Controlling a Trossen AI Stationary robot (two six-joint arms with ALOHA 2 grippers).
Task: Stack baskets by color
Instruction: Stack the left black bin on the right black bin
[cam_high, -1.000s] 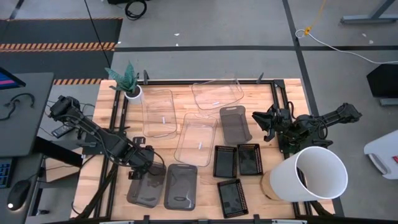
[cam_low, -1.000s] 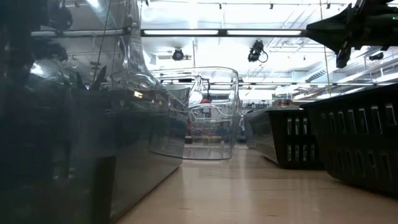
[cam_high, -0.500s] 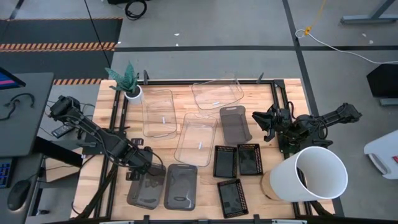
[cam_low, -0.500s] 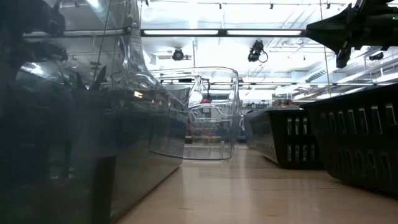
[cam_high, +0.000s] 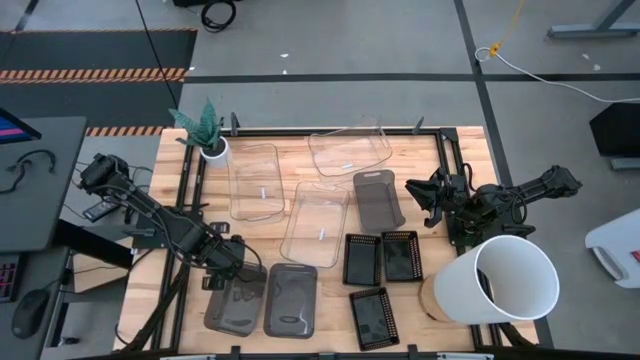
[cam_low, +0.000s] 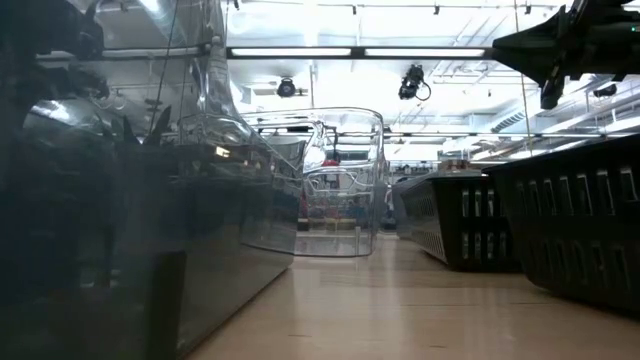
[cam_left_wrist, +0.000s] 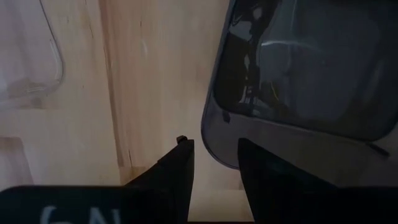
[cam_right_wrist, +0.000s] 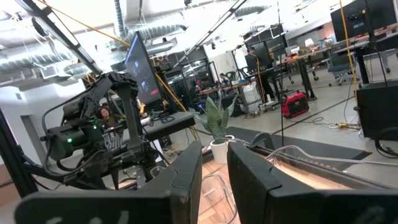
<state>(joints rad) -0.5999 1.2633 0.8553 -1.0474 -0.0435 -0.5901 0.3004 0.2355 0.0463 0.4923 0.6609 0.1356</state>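
Note:
Two smoky grey baskets (cam_high: 235, 302) (cam_high: 291, 300) lie side by side at the near left, and a third (cam_high: 379, 198) sits mid-table. Three clear baskets (cam_high: 256, 180) (cam_high: 316, 222) (cam_high: 348, 150) lie farther back, and three black mesh baskets (cam_high: 361, 258) (cam_high: 401, 254) (cam_high: 369, 317) to the right. My left gripper (cam_left_wrist: 214, 152) points down over the far end of the leftmost grey basket (cam_left_wrist: 298, 68), open. One finger stands outside its rim (cam_left_wrist: 214, 146) and one over it. My right gripper (cam_right_wrist: 214, 171) waits raised at the right, open, with nothing between its fingers. My left gripper straddles the far end rim (cam_left_wrist: 211, 134) of the leftmost grey basket from above, fingers pointing down. Whether either finger touches the rim, I cannot tell. The basket lies flat on the table.
A big white bucket (cam_high: 505, 280) stands upright at the near right, under the right arm. A small white plant pot (cam_high: 213, 149) stands at the far left corner. Bare wood (cam_high: 420, 170) shows between the mid-table grey basket and the right arm.

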